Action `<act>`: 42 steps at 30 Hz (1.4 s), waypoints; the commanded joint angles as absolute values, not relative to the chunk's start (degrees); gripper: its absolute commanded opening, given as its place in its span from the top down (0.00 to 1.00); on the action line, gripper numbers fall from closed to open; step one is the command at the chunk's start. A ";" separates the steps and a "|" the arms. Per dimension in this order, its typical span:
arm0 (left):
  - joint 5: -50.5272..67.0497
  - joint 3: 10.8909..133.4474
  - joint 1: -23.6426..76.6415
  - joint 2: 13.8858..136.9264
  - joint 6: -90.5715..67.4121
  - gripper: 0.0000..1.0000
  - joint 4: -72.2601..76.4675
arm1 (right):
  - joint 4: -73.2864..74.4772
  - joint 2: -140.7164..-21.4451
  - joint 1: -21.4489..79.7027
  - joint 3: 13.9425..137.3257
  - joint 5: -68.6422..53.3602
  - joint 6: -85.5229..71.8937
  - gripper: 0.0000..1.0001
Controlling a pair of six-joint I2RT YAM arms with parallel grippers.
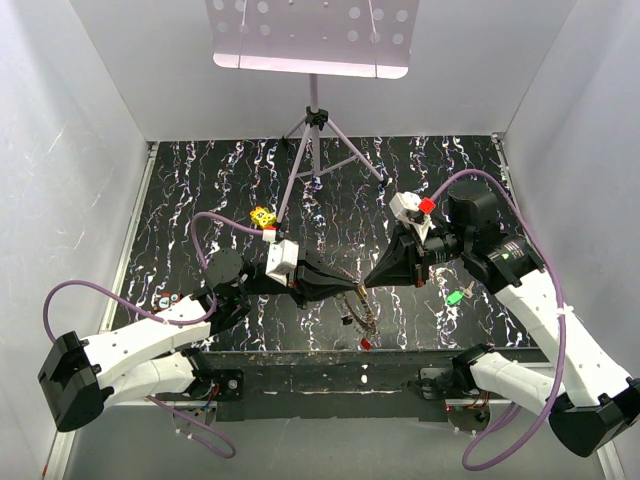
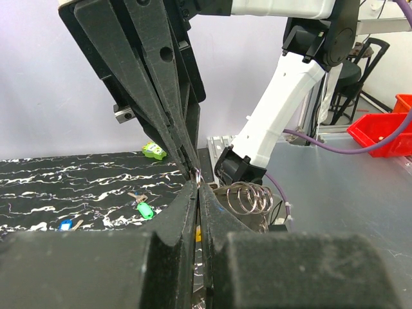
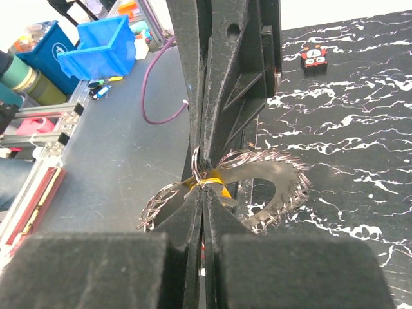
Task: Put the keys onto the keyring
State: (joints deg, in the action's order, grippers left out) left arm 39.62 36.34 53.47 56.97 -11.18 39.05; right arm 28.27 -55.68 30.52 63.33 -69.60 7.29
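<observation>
The keyring, a wire ring fringed with small wire coils, hangs between both grippers above the table's near edge. My left gripper is shut, pinching a wire loop of the keyring at its tips. My right gripper meets it tip to tip and is shut where an orange key sits against the wire. A green key lies on the table to the right. A red key hangs from the keyring over the near edge, and a blue key lies further off.
A yellow star-shaped toy sits behind the left arm. A tripod stands at the back centre. A small red toy lies on the black marbled table. White walls close in left, right and behind.
</observation>
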 commanded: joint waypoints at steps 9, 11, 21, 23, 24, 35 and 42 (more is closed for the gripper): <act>37.88 36.04 53.17 55.46 -9.32 1.00 41.13 | 25.14 -55.37 31.29 61.27 -68.47 0.63 0.99; 38.06 35.86 53.09 54.76 -8.79 1.00 41.13 | 23.74 -55.20 31.29 59.51 -68.82 -2.00 0.99; 41.22 35.60 52.65 55.37 -9.49 1.00 41.92 | 22.15 -56.07 31.29 57.04 -69.26 -4.22 0.99; 40.96 35.33 52.47 55.28 -9.40 1.00 41.49 | 25.64 -55.46 31.29 58.53 -69.26 1.45 0.99; 40.70 35.16 52.38 55.02 -9.32 1.00 41.31 | 27.67 -54.94 31.12 60.01 -69.69 5.24 0.97; 40.52 34.54 52.12 55.55 -10.63 1.00 42.89 | 20.49 -54.58 31.11 60.91 -69.79 6.52 0.53; 40.69 34.45 52.12 55.63 -11.16 1.00 43.77 | 18.37 -55.55 32.52 60.12 -68.47 3.78 0.65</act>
State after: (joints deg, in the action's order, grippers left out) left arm 40.95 34.33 52.56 56.55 -10.72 40.38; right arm 22.70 -55.42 31.64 60.18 -68.66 6.35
